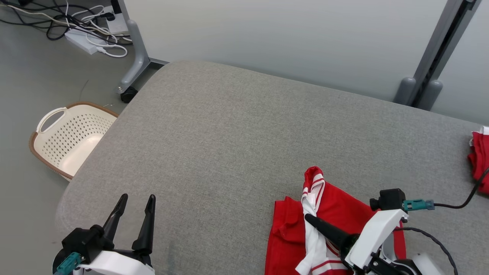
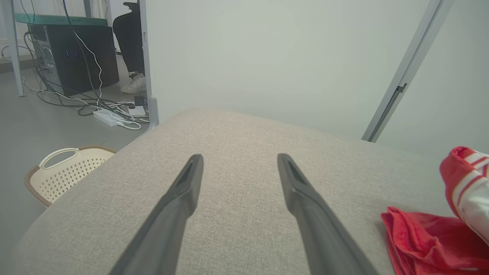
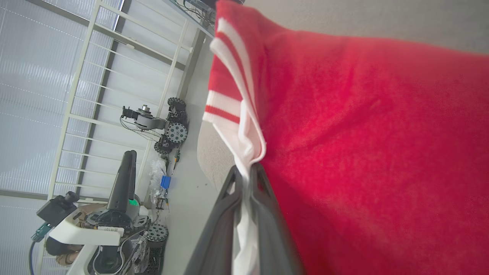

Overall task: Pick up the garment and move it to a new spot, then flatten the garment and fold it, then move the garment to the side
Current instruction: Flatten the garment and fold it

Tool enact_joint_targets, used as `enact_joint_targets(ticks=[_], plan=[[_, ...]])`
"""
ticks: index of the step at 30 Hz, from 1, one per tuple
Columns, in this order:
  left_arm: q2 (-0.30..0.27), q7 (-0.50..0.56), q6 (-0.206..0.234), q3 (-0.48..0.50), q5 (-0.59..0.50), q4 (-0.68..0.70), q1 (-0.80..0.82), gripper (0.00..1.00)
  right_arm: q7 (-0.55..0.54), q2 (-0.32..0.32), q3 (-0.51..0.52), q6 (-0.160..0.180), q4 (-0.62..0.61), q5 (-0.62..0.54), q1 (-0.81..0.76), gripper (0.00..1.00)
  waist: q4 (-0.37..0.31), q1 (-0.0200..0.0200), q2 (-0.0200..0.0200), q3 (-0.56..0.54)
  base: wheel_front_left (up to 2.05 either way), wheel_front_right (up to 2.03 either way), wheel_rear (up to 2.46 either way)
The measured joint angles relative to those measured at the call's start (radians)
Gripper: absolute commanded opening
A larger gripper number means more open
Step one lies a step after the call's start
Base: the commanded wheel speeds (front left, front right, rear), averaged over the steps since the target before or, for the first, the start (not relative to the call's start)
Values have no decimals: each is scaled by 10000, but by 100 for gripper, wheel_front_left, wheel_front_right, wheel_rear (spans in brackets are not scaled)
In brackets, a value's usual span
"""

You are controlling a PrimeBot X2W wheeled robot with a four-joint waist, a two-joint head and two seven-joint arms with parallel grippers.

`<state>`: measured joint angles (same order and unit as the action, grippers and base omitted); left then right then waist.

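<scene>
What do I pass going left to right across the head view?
From the left: laundry basket → left gripper, open → red and white garment → second red cloth at the right edge.

The padded surface [image 1: 229,133] is covered in grey woven cloth, matt and slightly coarse. The red garment [image 1: 340,214], at five o'clock in the head view, is seen as a soft matt knit with white striped trim. The laundry basket [image 1: 72,133], at nine o'clock, is made of cream perforated plastic with a brown rim. The left gripper [image 1: 137,198] is finished in matt dark plastic, its wrist shell [image 1: 118,265] in smooth white plastic.
</scene>
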<state>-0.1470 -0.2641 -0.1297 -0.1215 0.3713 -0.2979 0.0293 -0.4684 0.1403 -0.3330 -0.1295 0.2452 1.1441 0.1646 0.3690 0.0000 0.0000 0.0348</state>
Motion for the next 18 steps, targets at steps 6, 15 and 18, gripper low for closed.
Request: enact_joint_targets(ticks=[6, 15, 18], plan=[[-71, -2, 0, -23, 4, -38, 17, 100, 190, -33, -437, 0, 554, 407, 226, 0, 301, 0, 0, 7, 0, 0, 0], [-71, -2, 0, -10, 17, -98, 45, 100, 297, -61, -1057, 0, 1267, 909, 661, 100, 332, 0, 0, -9, 0, 0, 0], [-63, -2, 0, -23, 19, -119, 45, 100, 387, -61, -1233, 0, 1285, 1089, 771, 100, 252, 0, 0, -6, 0, 0, 0]])
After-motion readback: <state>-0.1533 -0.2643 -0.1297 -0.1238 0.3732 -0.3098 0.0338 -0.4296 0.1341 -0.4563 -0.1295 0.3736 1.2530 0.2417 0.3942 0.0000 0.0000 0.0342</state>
